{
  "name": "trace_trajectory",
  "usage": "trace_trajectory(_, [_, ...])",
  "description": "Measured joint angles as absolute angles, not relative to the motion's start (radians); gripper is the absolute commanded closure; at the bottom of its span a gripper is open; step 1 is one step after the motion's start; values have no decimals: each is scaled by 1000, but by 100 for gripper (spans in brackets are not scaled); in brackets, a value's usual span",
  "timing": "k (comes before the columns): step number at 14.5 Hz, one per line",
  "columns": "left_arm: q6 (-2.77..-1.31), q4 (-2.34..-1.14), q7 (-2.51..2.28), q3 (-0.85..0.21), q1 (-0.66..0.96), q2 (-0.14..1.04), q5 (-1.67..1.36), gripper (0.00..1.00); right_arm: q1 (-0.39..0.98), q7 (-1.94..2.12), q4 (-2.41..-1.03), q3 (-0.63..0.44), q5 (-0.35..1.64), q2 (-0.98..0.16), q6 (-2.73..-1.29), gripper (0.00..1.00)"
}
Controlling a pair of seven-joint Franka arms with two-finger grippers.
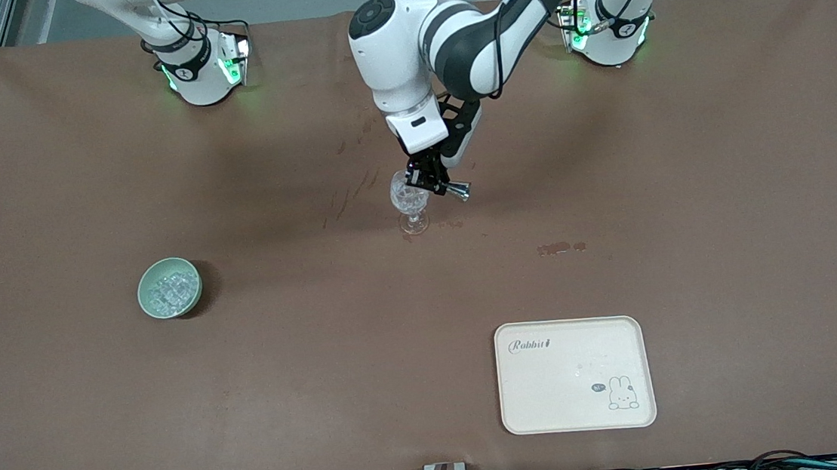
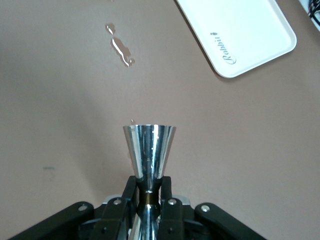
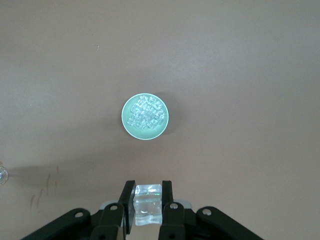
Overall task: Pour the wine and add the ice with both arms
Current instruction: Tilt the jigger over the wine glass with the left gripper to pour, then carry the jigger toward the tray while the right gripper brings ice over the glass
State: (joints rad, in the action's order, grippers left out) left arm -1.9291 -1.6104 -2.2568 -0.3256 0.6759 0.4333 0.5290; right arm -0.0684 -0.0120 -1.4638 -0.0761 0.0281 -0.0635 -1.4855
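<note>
My left gripper [image 1: 431,178] is shut on the narrow waist of a shiny metal jigger [image 1: 458,188], held on its side right beside the rim of the clear stemmed glass [image 1: 409,202] at mid-table. In the left wrist view the gripper [image 2: 149,192] clamps the jigger [image 2: 149,145] over bare table. My right gripper [image 3: 147,196] is shut on one clear ice cube [image 3: 148,205], high above the table near the pale green bowl [image 3: 125,126]. The bowl [image 1: 144,283] holds several ice cubes [image 1: 169,292]. The right gripper is partly cut off at the far left edge of the front view.
A cream tray [image 1: 575,374] with a rabbit print lies near the front camera, toward the left arm's end; it also shows in the left wrist view [image 2: 240,35]. Wet spots [image 1: 560,247] mark the brown table between glass and tray.
</note>
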Motion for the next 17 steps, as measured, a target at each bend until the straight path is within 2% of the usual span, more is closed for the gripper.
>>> trace_trajectory(3, [-1914, -1595, -2257, -324, 680, 433, 527, 100, -68, -12, -1464, -76, 28, -63, -1485, 100])
trace_trajectory(5, [-1913, -1534, -2244, -313, 654, 433, 416, 100, -67, -14, -1463, -73, 28, -63, -1483, 100])
trace_trajectory(9, [-1930, -1426, -2074, -305, 475, 438, 198, 100, -60, -115, -1463, -34, 31, -63, -1480, 100])
trace_trajectory(11, [-1993, -1384, -1994, -304, 376, 465, 102, 100, -55, -243, -1463, 46, 33, -64, -1479, 100])
trace_trajectory(17, [-2250, -1346, -1587, -305, 131, 625, -318, 100, -17, -722, -1464, 382, 34, -86, -1511, 100])
